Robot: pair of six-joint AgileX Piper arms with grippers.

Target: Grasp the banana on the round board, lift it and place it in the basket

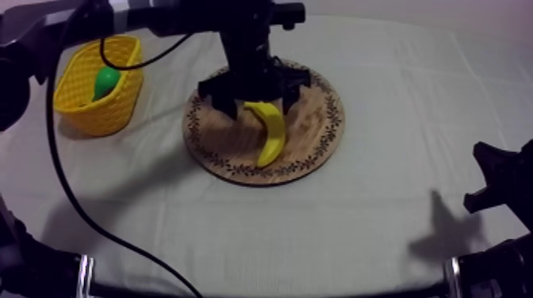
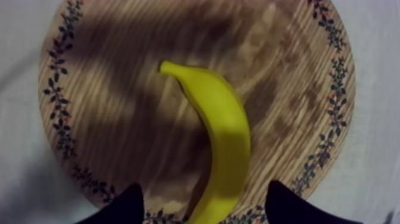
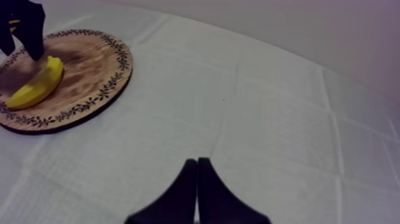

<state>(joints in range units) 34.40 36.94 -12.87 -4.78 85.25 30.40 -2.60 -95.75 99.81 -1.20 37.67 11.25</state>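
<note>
While the left tool [image 2: 208,205] hung over the round wooden board [image 1: 230,150], fingers apart on either side of the banana [image 1: 270,131], the fruit lay flat inside the patterned rim. The yellow basket [image 1: 87,107] stood near the board, not touching. The right tool [image 3: 197,170], fingers together, rested over open surface [image 1: 381,198], well apart from the board.

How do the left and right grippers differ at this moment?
The left gripper is open, the right gripper shut. The left straddles the banana over the wooden board; the right hangs over the cloth, away from the board. Both have black fingers, and neither holds anything.
</note>
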